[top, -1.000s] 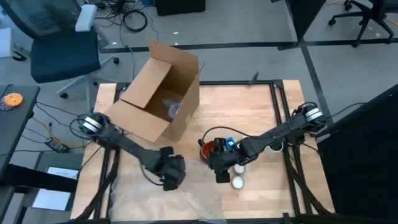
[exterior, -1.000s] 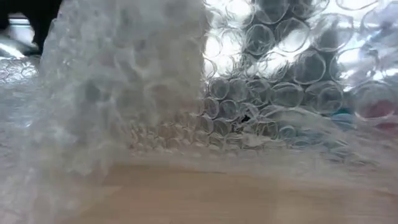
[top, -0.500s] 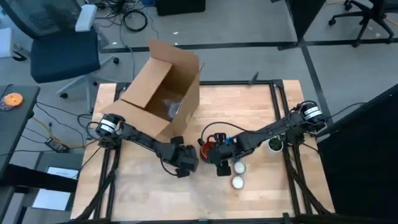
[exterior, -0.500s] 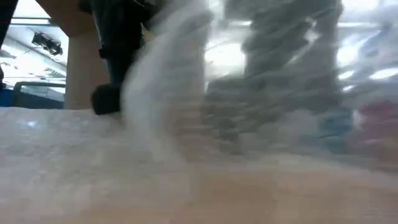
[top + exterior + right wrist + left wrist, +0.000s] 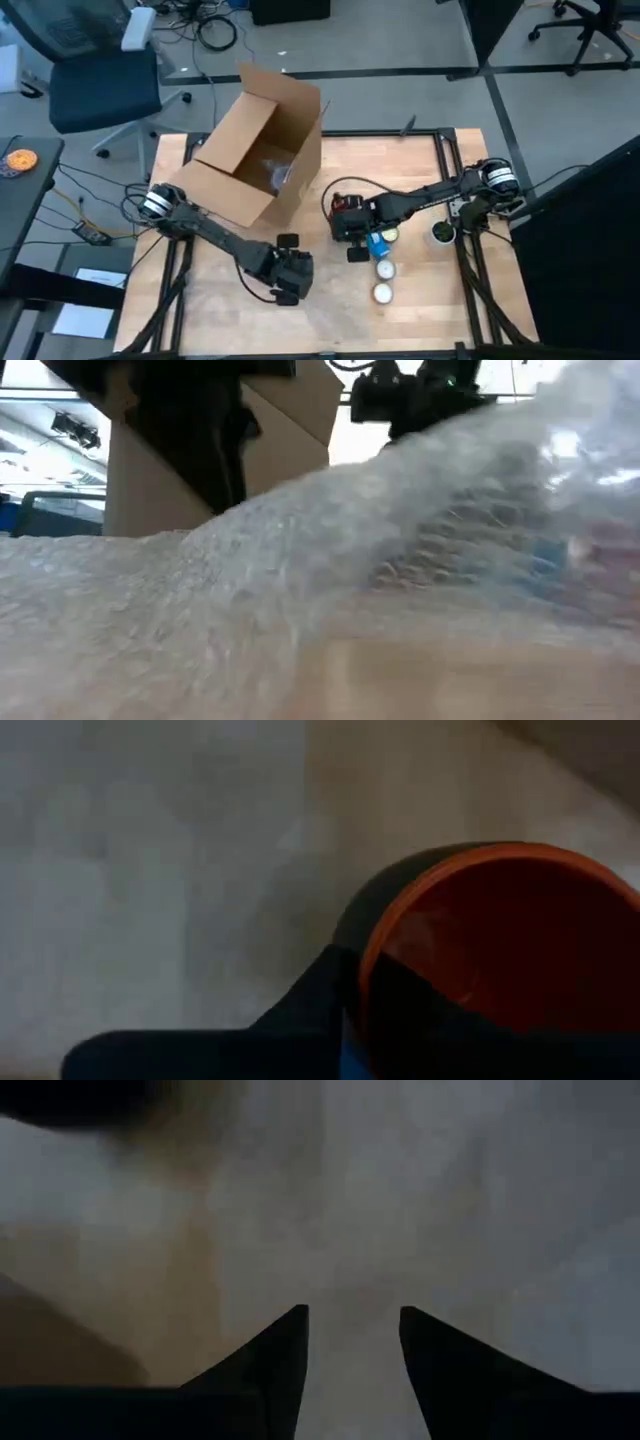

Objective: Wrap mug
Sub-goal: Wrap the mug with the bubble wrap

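Observation:
The mug (image 5: 500, 940) is dark outside and orange-red inside; it shows best in the right wrist view, with my right gripper (image 5: 350, 235) shut on it near the table's middle. In the high view the gripper partly hides the mug. A clear bubble wrap sheet (image 5: 300, 560) lies humped on the near half of the table (image 5: 420, 170). My left gripper (image 5: 290, 278) stands over the wrap (image 5: 350, 1230) with its fingers apart and nothing plainly between them; I cannot tell whether it touches the wrap. My right gripper holds the mug at its rim (image 5: 365, 955). One finger (image 5: 320, 990) lies against the dark outer wall and the other seems to reach inside. The mug's mouth faces the wrist camera. Whether its base rests on the table does not show.
An open cardboard box (image 5: 255, 140) lies on its side at the far left of the table. A blue object (image 5: 378, 243) and three small round white things (image 5: 385, 268) lie near the right gripper. A dark cup (image 5: 440, 232) stands by the right edge.
My right gripper has moved toward the table's far edge with the mug. My left gripper swung toward the box and the mug, then came back toward the near edge. The bubble wrap, raised high before the low camera a second ago, has dropped into a lower hump.

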Robot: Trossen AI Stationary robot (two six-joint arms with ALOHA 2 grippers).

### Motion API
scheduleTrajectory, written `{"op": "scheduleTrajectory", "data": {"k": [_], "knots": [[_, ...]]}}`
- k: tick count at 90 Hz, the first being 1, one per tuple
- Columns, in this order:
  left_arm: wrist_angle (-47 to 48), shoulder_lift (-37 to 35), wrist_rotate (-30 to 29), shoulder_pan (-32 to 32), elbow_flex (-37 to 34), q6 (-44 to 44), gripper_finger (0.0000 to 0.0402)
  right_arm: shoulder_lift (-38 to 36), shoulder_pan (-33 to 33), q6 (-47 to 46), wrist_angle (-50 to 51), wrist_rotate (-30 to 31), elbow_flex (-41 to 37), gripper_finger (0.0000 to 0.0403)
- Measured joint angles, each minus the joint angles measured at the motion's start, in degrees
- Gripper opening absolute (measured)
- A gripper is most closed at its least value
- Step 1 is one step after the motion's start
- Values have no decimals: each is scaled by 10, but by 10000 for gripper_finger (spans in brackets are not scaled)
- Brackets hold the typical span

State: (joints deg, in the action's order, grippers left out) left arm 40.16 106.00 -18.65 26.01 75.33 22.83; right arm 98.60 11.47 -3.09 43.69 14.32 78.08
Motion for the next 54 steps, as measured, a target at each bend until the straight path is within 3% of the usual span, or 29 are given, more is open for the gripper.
{"op": "scheduleTrajectory", "data": {"k": [9,24,31,39,54], "knots": [[-55,1,-12,-2,-32,15,144,-4,22,-6,23,-5,36,2],[-61,4,-97,-9,-43,58,144,3,59,-39,-9,-116,32,1],[-56,-3,-106,-10,-42,63,144,22,73,-57,-2,-142,22,1],[-21,-8,-86,-3,-30,70,144,44,78,-62,27,-135,16,1],[71,-12,-43,32,22,99,144,61,55,-21,34,-55,19,0]]}}
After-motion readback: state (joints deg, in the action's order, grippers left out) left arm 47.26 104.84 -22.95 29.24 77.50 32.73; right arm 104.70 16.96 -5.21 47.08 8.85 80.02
